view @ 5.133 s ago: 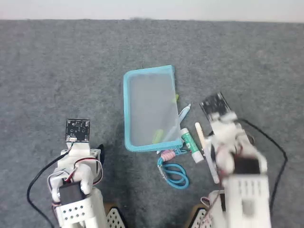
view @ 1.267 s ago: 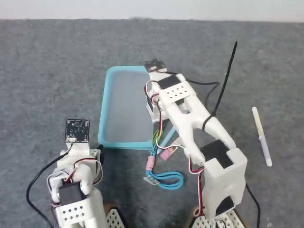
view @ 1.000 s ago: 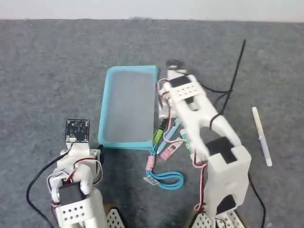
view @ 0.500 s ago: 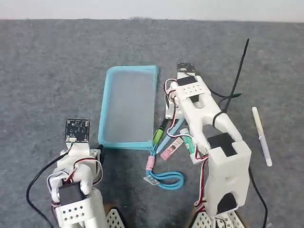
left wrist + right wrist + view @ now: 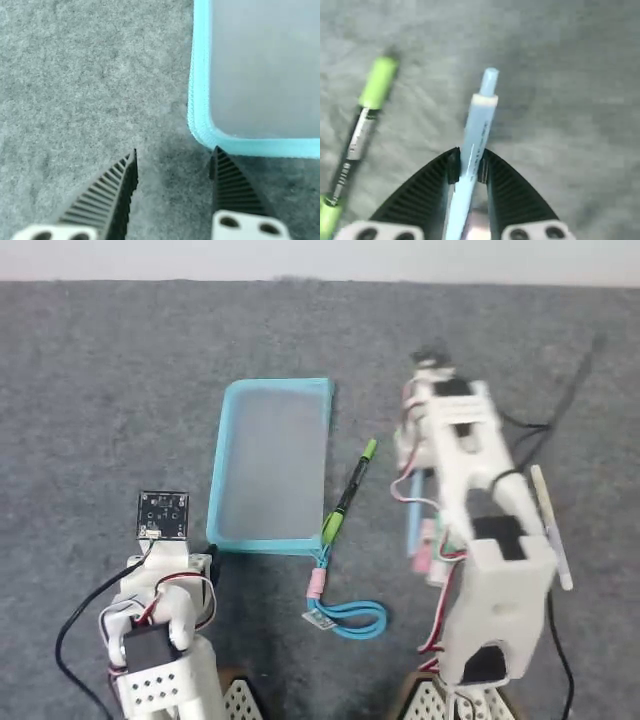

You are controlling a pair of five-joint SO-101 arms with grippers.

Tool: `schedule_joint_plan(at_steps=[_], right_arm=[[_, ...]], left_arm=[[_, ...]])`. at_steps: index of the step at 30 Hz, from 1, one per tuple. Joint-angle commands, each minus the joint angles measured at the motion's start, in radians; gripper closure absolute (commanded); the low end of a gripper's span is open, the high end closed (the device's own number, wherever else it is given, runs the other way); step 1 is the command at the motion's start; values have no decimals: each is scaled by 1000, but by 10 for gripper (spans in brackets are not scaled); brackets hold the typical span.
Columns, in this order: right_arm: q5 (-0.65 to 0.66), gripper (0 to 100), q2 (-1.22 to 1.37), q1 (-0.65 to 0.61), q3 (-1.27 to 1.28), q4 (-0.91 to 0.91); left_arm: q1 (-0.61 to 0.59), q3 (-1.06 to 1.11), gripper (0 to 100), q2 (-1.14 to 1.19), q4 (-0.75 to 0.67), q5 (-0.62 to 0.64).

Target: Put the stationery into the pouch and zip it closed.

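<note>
The teal-rimmed mesh pouch [image 5: 275,465] lies flat mid-table, and its near corner [image 5: 202,132] shows just ahead of my open left gripper [image 5: 172,160], which holds nothing. A green-and-black pen [image 5: 347,490] lies slanted on the carpet beside the pouch's right edge, its green end [image 5: 375,82] showing in the right wrist view. My right gripper [image 5: 469,162] is shut on a light-blue pen [image 5: 477,125], and that blue pen [image 5: 412,518] hangs under the right arm [image 5: 460,455], right of the pouch. A pink item [image 5: 425,558] lies partly hidden by that arm.
A white pen [image 5: 548,525] lies on the grey carpet at the right. A blue lanyard loop [image 5: 350,617] with a pink pull [image 5: 315,585] trails from the pouch's near right corner. The left arm's base [image 5: 160,660] stands at the bottom left.
The right arm swung right, away from the pouch, carrying the blue pen. The green pen now lies uncovered beside the pouch, and the pink item shifted right. The left arm stayed still.
</note>
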Motion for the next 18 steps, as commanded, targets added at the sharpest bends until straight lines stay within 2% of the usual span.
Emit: schedule_joint_plan(at_steps=[1, 8, 13, 18], right_arm=[[153, 992, -140, 94, -144, 140], [485, 992, -165, 294, -348, 394], [646, 992, -76, 478, -347, 390], [741, 992, 39, 590, -347, 325]], left_arm=[[3, -5, 780, -21, 15, 12], [3, -5, 780, -21, 15, 12], [3, -5, 780, -21, 15, 12], [3, -5, 780, -21, 15, 12]])
